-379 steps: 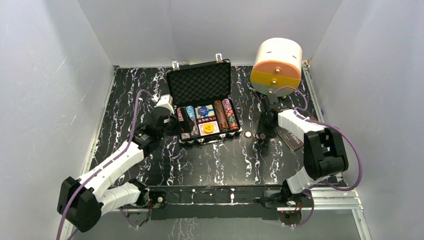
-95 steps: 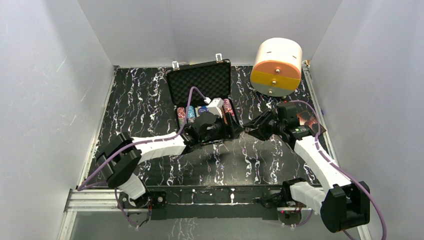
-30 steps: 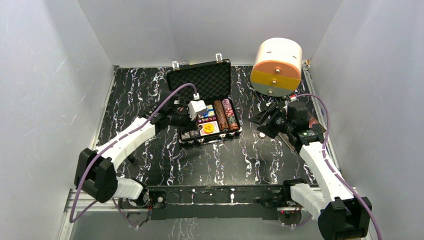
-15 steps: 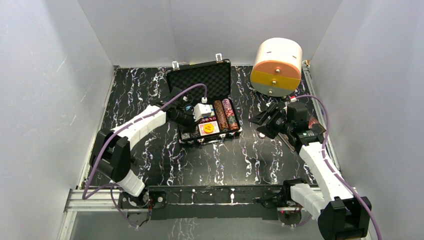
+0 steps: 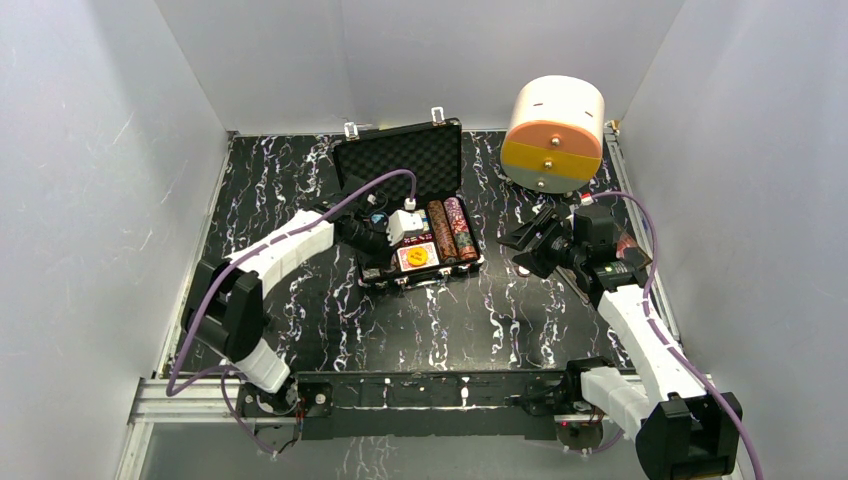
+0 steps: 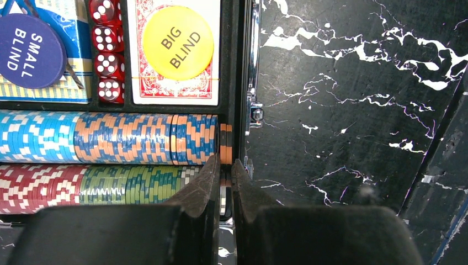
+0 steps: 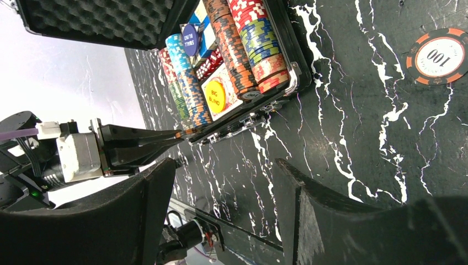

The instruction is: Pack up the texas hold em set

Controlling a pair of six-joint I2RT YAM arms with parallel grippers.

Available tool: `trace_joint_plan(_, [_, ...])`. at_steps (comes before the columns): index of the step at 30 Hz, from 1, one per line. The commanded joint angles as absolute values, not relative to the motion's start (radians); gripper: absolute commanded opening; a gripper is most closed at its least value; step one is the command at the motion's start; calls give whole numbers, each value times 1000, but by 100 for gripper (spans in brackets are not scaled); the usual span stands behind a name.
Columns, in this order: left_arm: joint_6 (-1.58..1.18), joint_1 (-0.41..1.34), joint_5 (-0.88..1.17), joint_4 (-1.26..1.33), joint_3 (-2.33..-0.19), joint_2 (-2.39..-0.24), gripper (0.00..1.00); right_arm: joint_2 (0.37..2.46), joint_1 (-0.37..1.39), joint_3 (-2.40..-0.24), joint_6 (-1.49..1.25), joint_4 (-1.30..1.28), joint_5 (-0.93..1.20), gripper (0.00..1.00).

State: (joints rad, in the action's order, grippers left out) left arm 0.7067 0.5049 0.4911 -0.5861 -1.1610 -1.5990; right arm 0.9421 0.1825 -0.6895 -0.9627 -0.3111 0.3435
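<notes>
Left tool (image 6: 223,164) is seen pressed almost together, with two orange-and-black chips (image 6: 223,144) pinched on edge between its fingers. The chips are held at the end of the blue-and-orange row (image 6: 110,139), between that row and the front wall of the case (image 6: 236,66). It cannot be told whether the chips are seated in the slot. A red, green and white row (image 6: 83,185) lies just beside the first, nearer the left edge of the case. On the other side of the blue-and-orange row, the red-backed cards (image 6: 176,85) are laid flat with a yellow disc (image 6: 177,35) marked BIG BLIND on top. Four red dice (image 6: 106,52) are lined up in a narrow slot beside the cards. Past them lies a blue pack (image 6: 55,88) bearing a purple disc (image 6: 30,49) marked SMALL BLIND.

Right tool (image 7: 223,171) is spread wide with nothing held, and is kept over the surface (image 7: 342,165) to the right of the case. A loose chip (image 7: 441,55) marked 100 lies flat on the surface, apart from the case.

From above, the case is shown open at the middle of the surface, its foam-lined lid (image 5: 400,165) raised at the far side. A drawer box (image 5: 553,135) stands at the far right corner.
</notes>
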Motion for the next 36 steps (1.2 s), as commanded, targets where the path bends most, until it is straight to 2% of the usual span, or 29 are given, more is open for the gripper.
trace_joint_plan(1, [725, 500, 517, -614, -1210, -1611, 0, 930, 175, -690, -962, -270, 357, 73])
trace_joint_plan(14, [728, 503, 414, -628, -1229, -1680, 0, 931, 175, -687, -957, -269, 359, 73])
trace_joint_plan(21, [676, 502, 375, -582, -1238, -1665, 24, 937, 173, -679, -954, -265, 360, 73])
trace_joint_plan(28, [652, 501, 411, -544, -1244, -1607, 26, 940, 173, -668, -951, -262, 359, 73])
trace_joint_plan(36, [649, 502, 489, -534, -1213, -1541, 36, 944, 173, -664, -945, -262, 357, 73])
